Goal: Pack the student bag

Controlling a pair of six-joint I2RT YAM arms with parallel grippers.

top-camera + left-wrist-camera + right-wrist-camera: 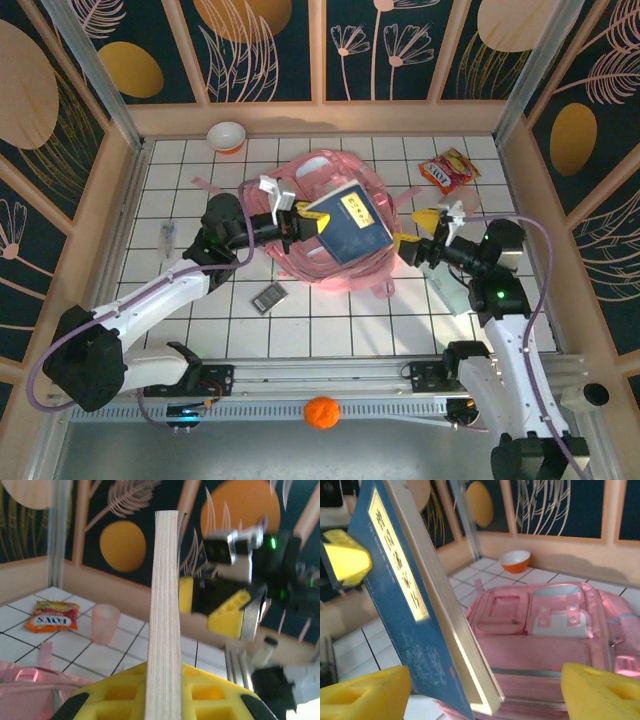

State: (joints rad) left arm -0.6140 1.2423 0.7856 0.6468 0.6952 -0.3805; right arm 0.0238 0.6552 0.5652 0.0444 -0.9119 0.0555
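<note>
Since I judge the blue book (350, 228) is bound for the student bag (545, 650) lying on the bench (330, 325), I hold it above the bag: left fingers (210, 692) clamp its edge, while right fingers (600, 690) stand wide, gripping nothing.

The left arm (150, 295) and the right arm (515, 345) are each built of smooth white link shells set between bulky black joint housings. A lilac cable (547, 262) loops from each black base up along the arm. The left hand (298, 222) and the right hand (412, 232) are black, each with a small white bracket on top and wedge-shaped yellow fingers (210, 677) moulded with open square pockets, and a green light (500, 295) glows on the right arm's black housing.
</note>
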